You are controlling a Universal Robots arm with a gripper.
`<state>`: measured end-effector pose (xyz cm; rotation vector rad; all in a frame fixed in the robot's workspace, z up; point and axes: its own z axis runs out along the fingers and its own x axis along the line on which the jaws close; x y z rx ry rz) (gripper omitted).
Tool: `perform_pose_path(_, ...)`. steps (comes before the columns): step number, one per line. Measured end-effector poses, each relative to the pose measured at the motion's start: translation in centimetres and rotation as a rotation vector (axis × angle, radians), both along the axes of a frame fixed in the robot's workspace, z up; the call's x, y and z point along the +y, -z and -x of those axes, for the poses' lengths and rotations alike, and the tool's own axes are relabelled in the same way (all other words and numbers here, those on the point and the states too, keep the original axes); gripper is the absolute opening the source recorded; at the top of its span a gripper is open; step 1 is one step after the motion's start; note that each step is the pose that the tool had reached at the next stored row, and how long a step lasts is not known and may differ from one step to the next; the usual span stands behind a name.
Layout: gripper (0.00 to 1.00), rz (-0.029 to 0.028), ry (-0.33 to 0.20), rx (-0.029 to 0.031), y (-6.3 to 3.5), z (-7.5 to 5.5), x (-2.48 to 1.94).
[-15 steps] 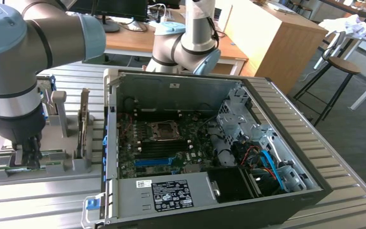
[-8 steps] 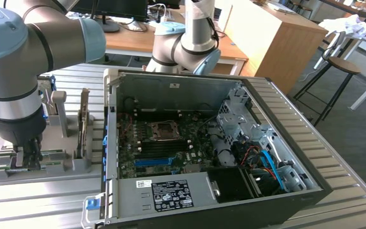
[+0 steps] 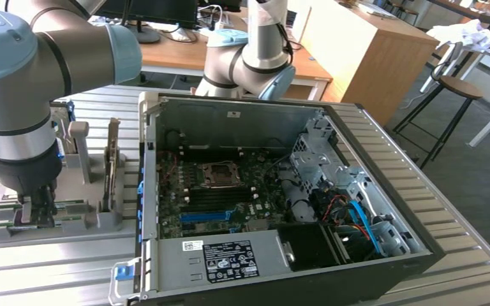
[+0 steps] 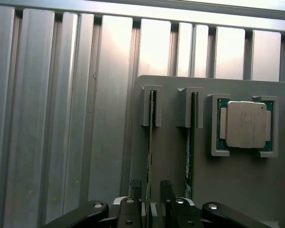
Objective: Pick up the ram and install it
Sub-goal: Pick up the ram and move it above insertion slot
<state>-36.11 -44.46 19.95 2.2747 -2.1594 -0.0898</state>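
Where the wrist view has the pincer (image 4: 150,192) open astride the ram (image 4: 150,137), the exterior view adds the computer case (image 3: 228,121).

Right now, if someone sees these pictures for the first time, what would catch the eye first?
The open computer case sits in the middle of the exterior view, motherboard exposed. At the exterior view's left the robot arm reaches down to a grey holder, where its open claw straddles one ram stick standing on edge. A second stick and a silver processor sit in the same holder.
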Motion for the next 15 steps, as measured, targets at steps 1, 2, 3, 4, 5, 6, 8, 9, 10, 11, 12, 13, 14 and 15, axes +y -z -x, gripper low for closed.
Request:
perform_pose_path(1, 0.30, -0.0010, 0.000, -0.0002, 0.01, 0.00, 0.00)
perform_pose_path(2, 0.30, -0.0011, 0.000, -0.0002, 0.01, 0.00, 0.00)
perform_pose_path(3, 0.30, -0.0009, 0.000, 0.0001, -0.01, 0.00, -0.03)
perform_pose_path(4, 0.30, -0.0009, 0.000, 0.0001, -0.01, -0.01, -0.03)
perform_pose_path(5, 0.30, -0.0009, 0.000, 0.0000, 0.00, 0.00, -0.03)
perform_pose_path(6, 0.30, -0.0010, 0.000, 0.0000, 0.00, -0.01, -0.03)
perform_pose_path(8, 0.30, -0.0010, 0.000, 0.0000, 0.00, -0.06, -0.04)
perform_pose_path(9, 0.30, -0.0010, 0.000, 0.0000, 0.00, -0.08, -0.04)
perform_pose_path(10, 0.30, -0.0009, 0.000, 0.0001, 0.00, -0.09, -0.04)
perform_pose_path(11, 0.30, -0.0009, 0.000, 0.0001, 0.00, -0.09, -0.04)
perform_pose_path(12, 0.30, -0.0009, 0.000, 0.0001, 0.00, -0.10, -0.04)
perform_pose_path(13, 0.30, -0.0010, 0.000, 0.0001, 0.00, -0.10, -0.04)
perform_pose_path(14, 0.30, -0.0009, 0.000, 0.0001, 0.00, -0.10, -0.05)
perform_pose_path(15, 0.30, -0.0009, 0.000, 0.0001, 0.00, -0.11, -0.07)
